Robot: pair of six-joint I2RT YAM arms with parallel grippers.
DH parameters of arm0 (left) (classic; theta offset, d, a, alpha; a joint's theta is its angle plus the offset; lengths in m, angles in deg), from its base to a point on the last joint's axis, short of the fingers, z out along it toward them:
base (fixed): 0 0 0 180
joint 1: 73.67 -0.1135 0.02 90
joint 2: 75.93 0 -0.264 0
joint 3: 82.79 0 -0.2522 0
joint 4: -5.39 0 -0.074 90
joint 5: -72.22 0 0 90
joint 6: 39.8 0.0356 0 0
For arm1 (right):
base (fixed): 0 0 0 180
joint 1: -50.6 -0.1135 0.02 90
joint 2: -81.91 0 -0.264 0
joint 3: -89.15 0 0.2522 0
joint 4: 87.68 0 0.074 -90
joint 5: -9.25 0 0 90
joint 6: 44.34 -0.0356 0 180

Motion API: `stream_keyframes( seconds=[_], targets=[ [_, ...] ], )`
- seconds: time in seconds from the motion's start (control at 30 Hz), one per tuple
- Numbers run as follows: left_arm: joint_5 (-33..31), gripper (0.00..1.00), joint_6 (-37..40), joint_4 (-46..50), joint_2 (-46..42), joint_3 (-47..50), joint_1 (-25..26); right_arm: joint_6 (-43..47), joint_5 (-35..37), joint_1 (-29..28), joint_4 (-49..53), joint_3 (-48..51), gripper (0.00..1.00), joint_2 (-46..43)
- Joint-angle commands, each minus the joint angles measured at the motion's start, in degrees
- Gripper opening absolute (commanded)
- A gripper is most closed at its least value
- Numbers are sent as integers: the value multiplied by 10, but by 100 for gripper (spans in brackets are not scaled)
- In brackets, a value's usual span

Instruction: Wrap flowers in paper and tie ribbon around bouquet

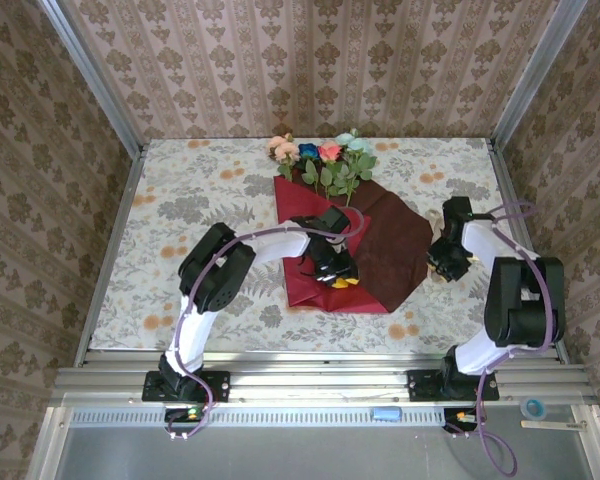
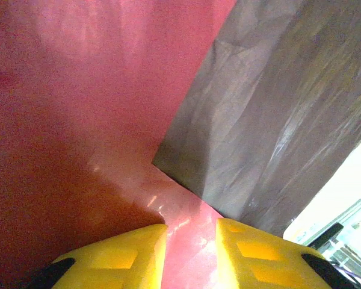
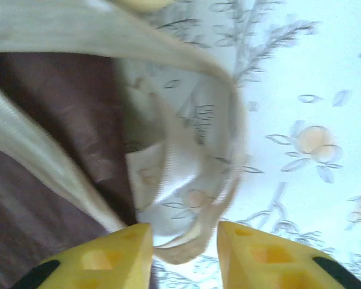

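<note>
Top view evenly bright, sharp; paper (image 2: 78,120) glares; ribbon (image 3: 171,174) blurred; tablecloth (image 3: 325,78) washed out.

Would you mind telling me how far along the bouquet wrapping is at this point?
Early on. Done: the flowers lie at the far edge of the paper, which is partly folded. In hand: the left end effector is down on the paper, and the ribbon loops below the open fingers of the right end effector. Left: closing the paper into a cone and tying the ribbon.
</note>
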Motion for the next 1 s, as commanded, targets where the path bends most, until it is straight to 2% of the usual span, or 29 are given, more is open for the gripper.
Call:
stream_keyframes(
  seconds=[0.0, 0.23, 0.43, 0.57, 0.77, 0.9, 0.97],
  targets=[
    [-36, 28, -16, 46, 6, 40, -9, 20, 16, 4, 15, 14, 40, -43],
    [-35, 27, -18, 35, -3, 43, -14, -45, -36, -74, 20, 22, 51, -102],
    [-27, 27, -20, 16, -18, 43, -16, -132, -72, -152, -27, 58, 56, -63],
    [-23, 27, -19, 15, -26, 38, -17, -137, -67, -164, -45, 60, 57, -19],
    [-24, 27, -18, 12, -42, 43, -19, -120, -84, -172, -76, 37, 40, 51],
    [-40, 27, -13, 21, -87, 46, -30, -114, -89, -178, -87, 15, 18, 79],
    [-49, 27, -14, 24, -118, 63, -46, -109, -87, -182, -86, 0, 12, 80]
  ],
)
